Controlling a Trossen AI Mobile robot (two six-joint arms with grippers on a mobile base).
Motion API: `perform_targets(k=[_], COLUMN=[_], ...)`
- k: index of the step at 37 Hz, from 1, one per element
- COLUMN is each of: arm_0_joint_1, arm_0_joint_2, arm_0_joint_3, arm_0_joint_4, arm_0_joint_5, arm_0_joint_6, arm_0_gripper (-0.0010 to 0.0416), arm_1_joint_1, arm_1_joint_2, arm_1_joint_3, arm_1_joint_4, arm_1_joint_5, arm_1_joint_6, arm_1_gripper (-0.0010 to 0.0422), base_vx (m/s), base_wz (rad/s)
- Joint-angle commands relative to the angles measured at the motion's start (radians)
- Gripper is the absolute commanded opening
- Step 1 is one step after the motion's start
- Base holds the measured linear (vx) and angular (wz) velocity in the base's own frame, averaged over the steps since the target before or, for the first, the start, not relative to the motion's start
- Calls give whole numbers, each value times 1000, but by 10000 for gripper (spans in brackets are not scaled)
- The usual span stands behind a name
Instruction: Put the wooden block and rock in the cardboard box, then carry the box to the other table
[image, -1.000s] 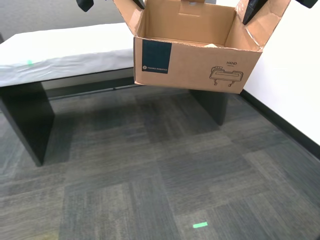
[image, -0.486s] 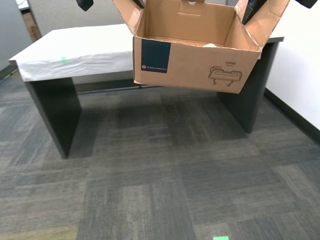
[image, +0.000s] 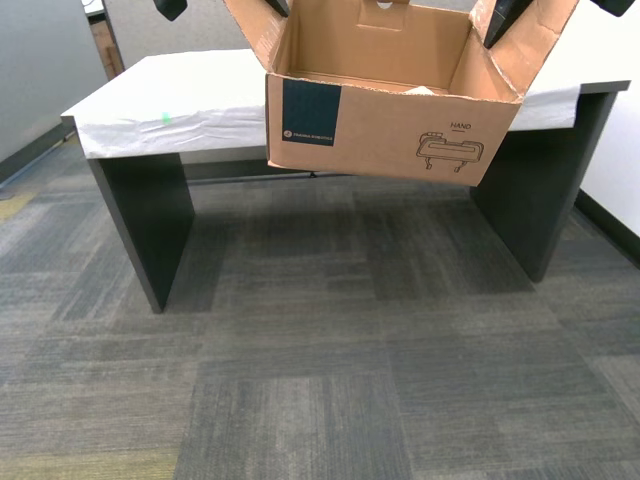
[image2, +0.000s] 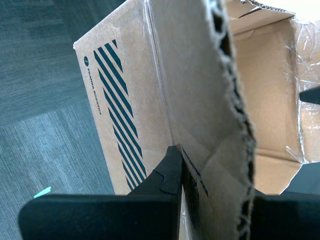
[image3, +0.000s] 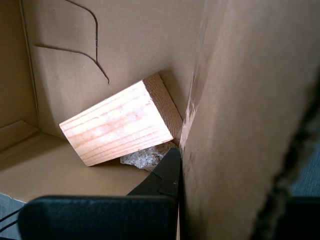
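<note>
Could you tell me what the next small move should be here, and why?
Probably drive forward to the other table: the cardboard box hangs clamped by my first gripper and my second gripper, with the wooden block and rock inside.

Wooden block in cardboard box, over rock, table behind

Cardboard box, side facing the exterior cam: word "HAND" printed above a line drawing; smaller line under it too tiny to read. Dark blue label on same side has small white lettering, illegible there. Second wrist view: box side w/ diagonal blue stripes shows a small round logo + text, probably "PRAXMA ROBOTICS", blurry.
</note>
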Motion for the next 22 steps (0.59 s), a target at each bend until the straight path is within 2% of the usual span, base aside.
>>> perform_targets(k=[1,6,10,16,22], arm_0_joint_1=[3,3,4,4,4], arm_0_joint_2=[1,1,1,1,1], arm_0_joint_3=[2,2,2,2,2], arm_0_joint_4=[0,0,3,29,39], arm_0_joint_5=[-23,-23,-23,-23,-23], arm_0_joint_6=[9,33,33,33,33], arm_0_gripper=[-1,-1,-1,-1,-1], arm_1_joint_1=[-2,-2,-2,-2,-4], arm_1_joint_2=[0,-1,-2,-2,-2], arm_1_joint_3=[2,2,2,2,2], arm_1_joint_4=[14,3,-10,10,11], arm_1_joint_5=[18,28,28,55,56], arm_1_joint_6=[22,33,64,65,56], arm_1_gripper=[-2,-2,-2,-2,-1], base_vx=[84,83,78,75,67], base_wz=[48,29,22,8,-105])
